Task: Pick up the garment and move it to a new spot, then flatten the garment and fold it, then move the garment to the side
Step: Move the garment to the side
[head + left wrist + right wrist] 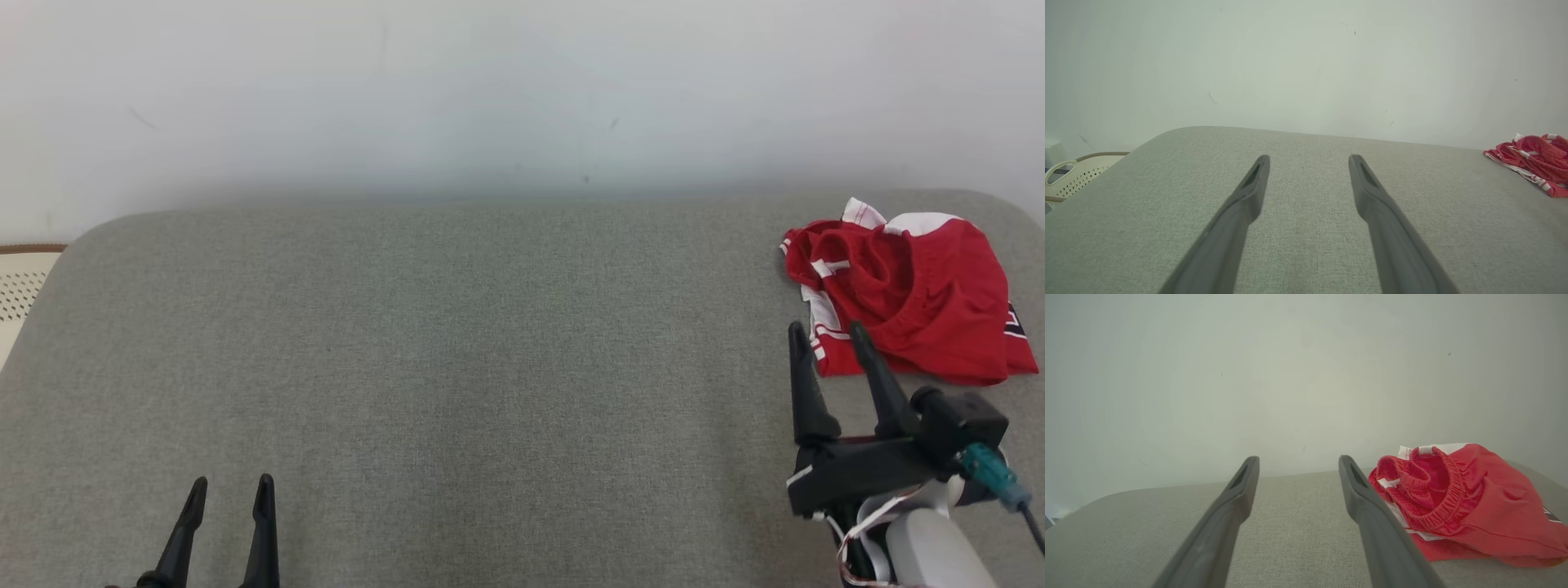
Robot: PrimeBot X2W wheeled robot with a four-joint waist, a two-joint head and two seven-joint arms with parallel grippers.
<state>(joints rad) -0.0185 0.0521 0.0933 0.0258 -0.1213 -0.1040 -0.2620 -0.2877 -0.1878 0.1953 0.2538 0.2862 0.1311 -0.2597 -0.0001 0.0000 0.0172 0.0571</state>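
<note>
Risk: single-layer grab
Right pincer [824, 328] gaping, empty, at crumpled garment [922, 302] edge: could nip one layer and drag it. Left pincer [233, 482] gaping, empty.

Left pincer [1309, 159], fingers apart over grey cushion [1453, 212]; crumpled red garment [1537, 163] at right edge, basket [1079, 175] at left edge

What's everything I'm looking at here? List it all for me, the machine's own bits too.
padded surface: one, grey fabric, across the foreground
shorts: one, red with white trim, crumpled at the surface's far right
wall: one, white, behind the surface
basket: one, cream, perforated, off the surface's left edge
left gripper: one, dark, lower left, jaws open, nothing between them
right gripper: one, dark, lower right beside the shorts, jaws open
</note>
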